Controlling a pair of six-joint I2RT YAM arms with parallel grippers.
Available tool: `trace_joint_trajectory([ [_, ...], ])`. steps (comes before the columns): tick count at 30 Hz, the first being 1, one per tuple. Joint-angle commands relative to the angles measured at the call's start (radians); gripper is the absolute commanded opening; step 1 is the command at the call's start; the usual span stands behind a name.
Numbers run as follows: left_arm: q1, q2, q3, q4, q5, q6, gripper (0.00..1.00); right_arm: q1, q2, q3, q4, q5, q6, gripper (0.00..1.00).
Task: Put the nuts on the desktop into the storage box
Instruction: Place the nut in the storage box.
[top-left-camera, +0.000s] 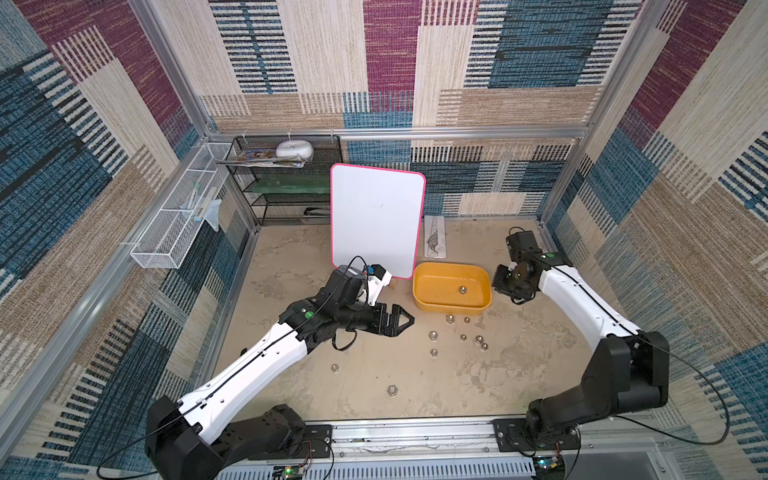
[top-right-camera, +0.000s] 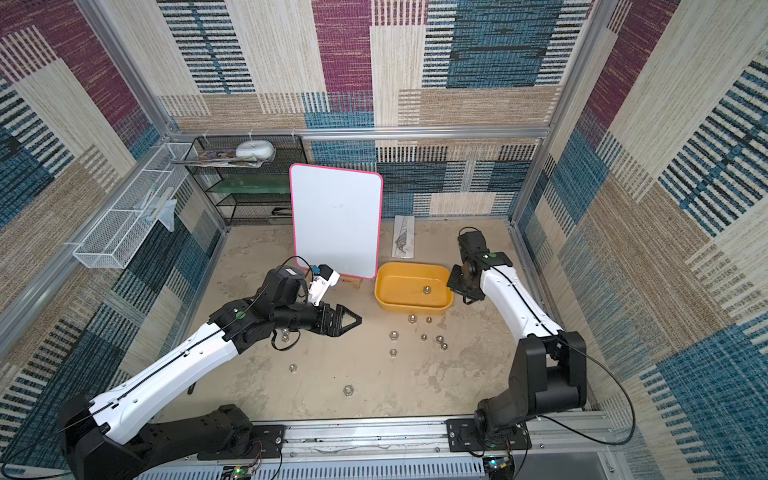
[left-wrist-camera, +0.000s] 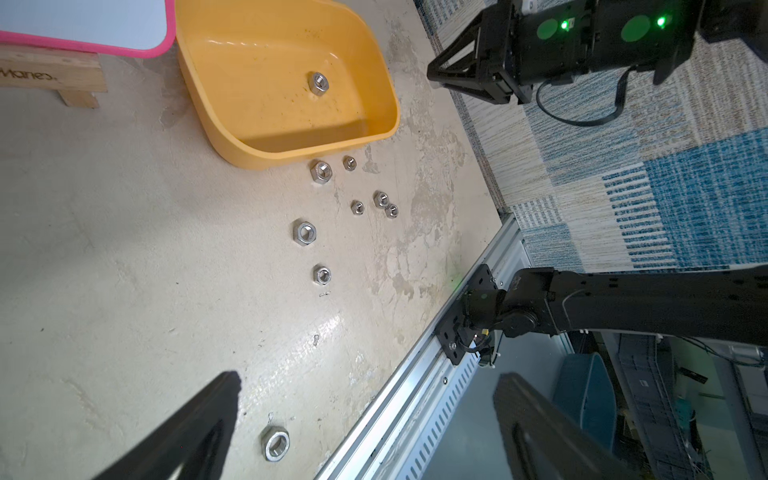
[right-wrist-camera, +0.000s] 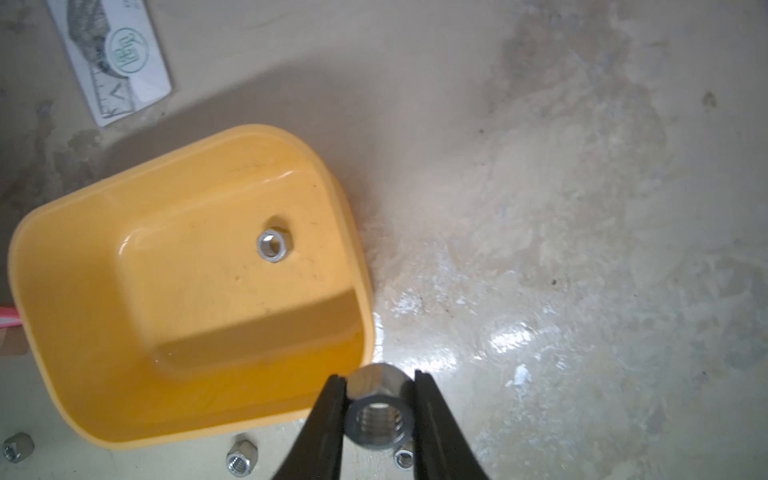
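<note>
The mustard-yellow storage box (top-left-camera: 419, 286) lies on the beige desktop (top-left-camera: 457, 386), and one nut (top-left-camera: 462, 289) rests in it. Several silver nuts lie loose in front of it, such as the nut (top-left-camera: 449, 318) by its wall and the nut (top-left-camera: 392, 390) near the front. My right gripper (right-wrist-camera: 379, 386) hangs at the box's right end, shut on a large hex nut (right-wrist-camera: 376, 415) that sits just off the box's corner rim (right-wrist-camera: 365, 332). My left gripper (top-left-camera: 405, 322) hovers left of the loose nuts, open, with nothing between its fingers (left-wrist-camera: 224, 395).
A pink-edged whiteboard (top-left-camera: 376, 220) stands on a wooden stand behind the box's left end. A printed white card lies behind the box. A black mesh rack (top-left-camera: 286, 183) and a white wire basket (top-left-camera: 178, 224) line the back left. A metal rail (top-left-camera: 415, 432) runs along the front.
</note>
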Motion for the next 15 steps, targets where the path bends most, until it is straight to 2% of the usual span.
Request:
trace_joint_trajectory([
  [1,-0.001,-0.026,-0.012,-0.005,-0.028,-0.007,1.00,0.045,0.070,0.066,-0.030,0.010,-0.014,0.26],
  [8,0.000,-0.078,-0.036,-0.030,-0.060,-0.021,1.00,0.130,0.281,0.247,-0.032,0.004,-0.050,0.27],
  [15,0.000,-0.121,-0.054,-0.049,-0.094,-0.027,1.00,0.156,0.472,0.383,-0.035,-0.012,-0.087,0.27],
])
